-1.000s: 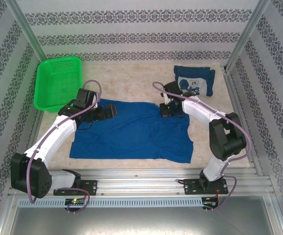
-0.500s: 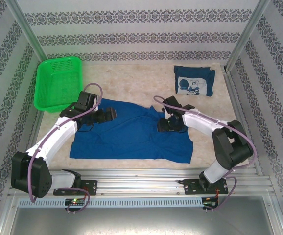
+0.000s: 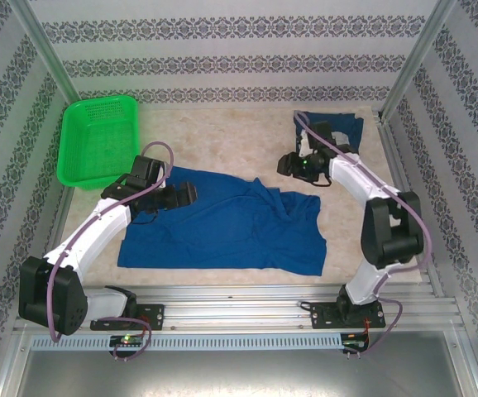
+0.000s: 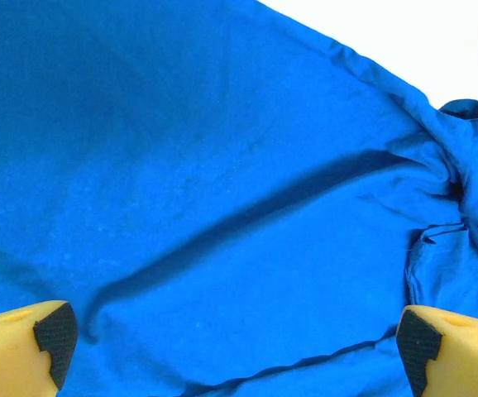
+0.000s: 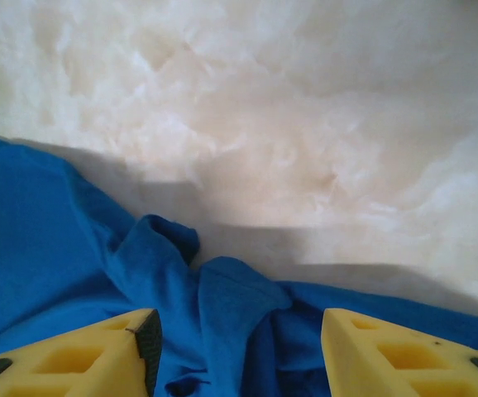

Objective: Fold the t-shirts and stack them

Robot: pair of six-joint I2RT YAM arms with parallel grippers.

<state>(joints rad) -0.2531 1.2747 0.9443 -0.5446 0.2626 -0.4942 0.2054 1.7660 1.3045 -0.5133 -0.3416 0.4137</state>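
A royal-blue t-shirt (image 3: 222,227) lies spread on the table's middle, its back right corner bunched into folds (image 3: 282,198). My left gripper (image 3: 188,196) hovers open over the shirt's back left part; in the left wrist view its fingers (image 4: 53,335) stand wide apart, with my left gripper (image 4: 231,339) over creased blue cloth (image 4: 222,165). My right gripper (image 3: 285,164) is open just behind the bunched corner. The right wrist view has my right gripper (image 5: 239,339) above the crumpled fold (image 5: 231,294), nothing held. A second, folded t-shirt (image 3: 351,131) lies at the back right, partly hidden by the right arm.
A green mesh basket (image 3: 98,141) stands at the back left. Patterned walls and metal posts (image 3: 417,58) close in the table. The mounting rail (image 3: 239,302) runs along the near edge. Bare tabletop (image 3: 222,136) lies behind the shirt.
My right gripper dragged the shirt's back right corner inward, opened and let it go, then drew back toward the back right. That corner now lies bunched. The left arm barely moved.
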